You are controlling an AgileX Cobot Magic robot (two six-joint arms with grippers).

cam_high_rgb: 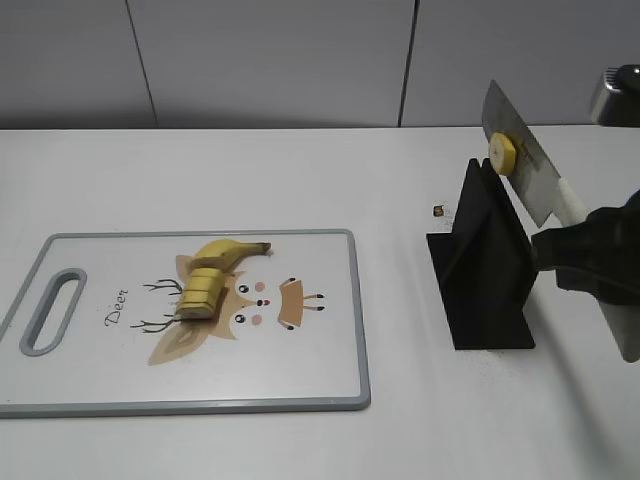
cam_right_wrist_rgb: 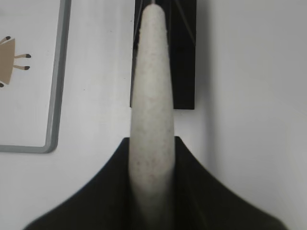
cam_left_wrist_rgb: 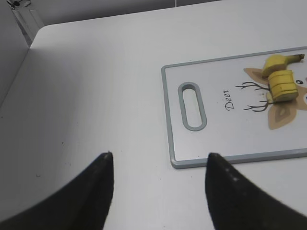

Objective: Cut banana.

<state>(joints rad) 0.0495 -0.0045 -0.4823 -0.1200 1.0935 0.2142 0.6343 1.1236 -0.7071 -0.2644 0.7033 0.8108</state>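
Observation:
A yellow banana [cam_high_rgb: 212, 274] lies on the white cutting board [cam_high_rgb: 310, 370]; its lower end is cut into slices. It also shows in the left wrist view [cam_left_wrist_rgb: 279, 77]. My right gripper [cam_right_wrist_rgb: 151, 167] is shut on the pale handle of a knife [cam_high_rgb: 528, 165], held over the black knife stand [cam_high_rgb: 487, 270]. A banana slice [cam_high_rgb: 503, 153] sticks to the blade. My left gripper [cam_left_wrist_rgb: 159, 160] is open and empty, over bare table by the board's [cam_left_wrist_rgb: 220, 158] handle end.
The board has a grey rim, a slot handle [cam_high_rgb: 55, 310] and a deer drawing. A small dark crumb [cam_high_rgb: 439, 211] lies left of the stand. A grey wall runs behind the white table.

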